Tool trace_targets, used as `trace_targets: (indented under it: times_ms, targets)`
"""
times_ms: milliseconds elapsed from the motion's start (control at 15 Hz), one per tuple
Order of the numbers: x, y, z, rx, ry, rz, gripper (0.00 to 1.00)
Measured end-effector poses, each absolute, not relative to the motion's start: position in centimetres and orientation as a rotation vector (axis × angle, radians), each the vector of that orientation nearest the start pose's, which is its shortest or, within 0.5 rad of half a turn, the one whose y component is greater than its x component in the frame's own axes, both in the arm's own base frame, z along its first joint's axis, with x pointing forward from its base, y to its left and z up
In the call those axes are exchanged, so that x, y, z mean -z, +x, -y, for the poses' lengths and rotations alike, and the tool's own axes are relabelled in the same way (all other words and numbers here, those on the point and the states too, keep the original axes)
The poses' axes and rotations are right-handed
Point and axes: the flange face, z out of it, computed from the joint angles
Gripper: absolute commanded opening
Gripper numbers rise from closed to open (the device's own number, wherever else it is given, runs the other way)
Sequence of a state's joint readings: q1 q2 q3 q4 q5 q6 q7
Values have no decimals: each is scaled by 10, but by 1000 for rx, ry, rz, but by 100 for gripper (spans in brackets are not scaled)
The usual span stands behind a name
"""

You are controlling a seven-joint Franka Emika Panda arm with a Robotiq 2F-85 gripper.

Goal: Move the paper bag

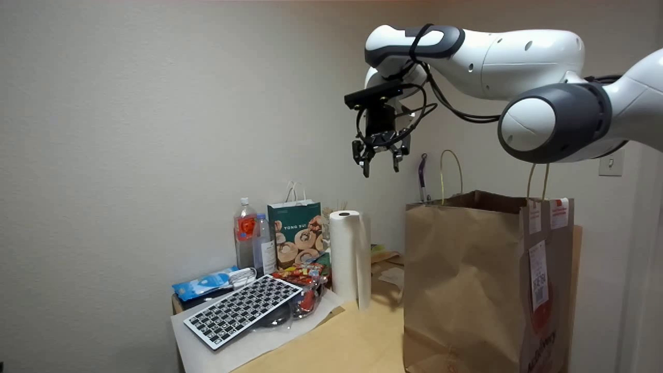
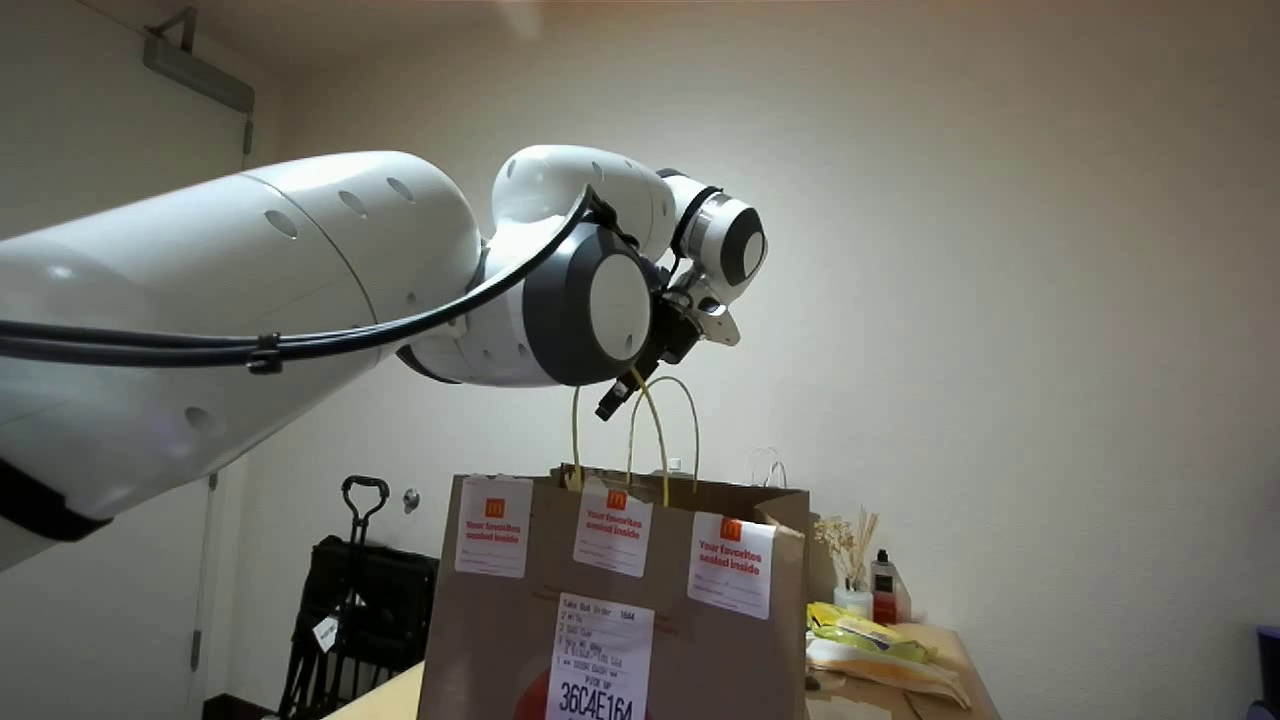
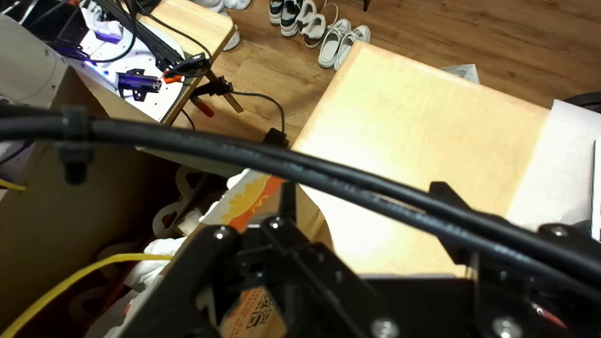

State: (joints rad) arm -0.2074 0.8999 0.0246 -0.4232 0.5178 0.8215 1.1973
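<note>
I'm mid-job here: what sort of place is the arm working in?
Likely a room in someone's home, though I can't be sure: shoes stand in a row on a wood-look floor, and there's a paper towel roll and dried flowers.

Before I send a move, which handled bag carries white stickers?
The brown paper bag: white stickers show on it in both exterior views. The other handled bag, the green printed bag, shows none on its visible face.

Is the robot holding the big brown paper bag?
No. The open end effector hangs in the air, apart from the paper bag.
</note>
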Motion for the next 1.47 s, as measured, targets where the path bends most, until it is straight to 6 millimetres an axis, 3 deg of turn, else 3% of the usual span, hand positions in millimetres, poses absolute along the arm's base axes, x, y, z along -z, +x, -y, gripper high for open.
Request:
trace_targets:
  times_ms: [1400, 1467]
  targets:
    - [-522, 672, 65, -957, -2371, -1493, 73]
    - [-522, 672, 65, -957, -2371, -1493, 93]
